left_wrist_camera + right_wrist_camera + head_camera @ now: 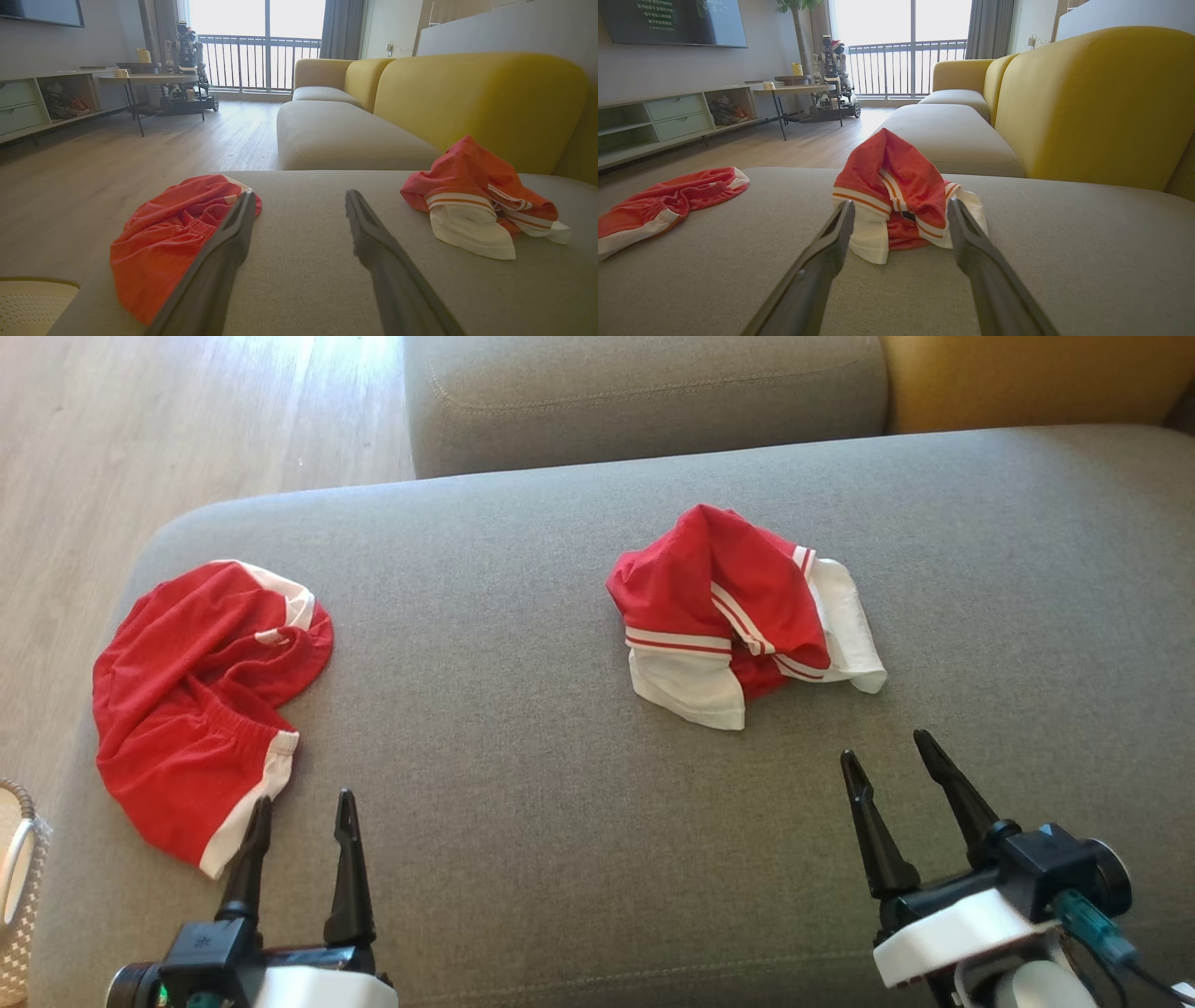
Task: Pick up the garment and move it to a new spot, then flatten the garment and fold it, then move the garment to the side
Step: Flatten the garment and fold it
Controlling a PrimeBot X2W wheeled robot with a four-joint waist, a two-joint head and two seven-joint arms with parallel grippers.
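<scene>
Since nothing is grasped yet, the left hand (305, 797) and right hand (885, 747) hover released above the sofa (523, 728), the right one aimed at the crumpled garment (738, 607) lying mid-cushion, likely for pickup.

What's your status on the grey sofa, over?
Both open and empty: left gripper, right gripper. Untouched: crumpled red-and-white striped garment on grey fabric sofa cushion, ahead of right gripper. Beside left gripper: second red garment with white trim; path clear.

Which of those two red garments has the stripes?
The heaped garment ahead of the right fingers: red-striped white bands. The left garment, flatter, shows only plain white trim.
</scene>
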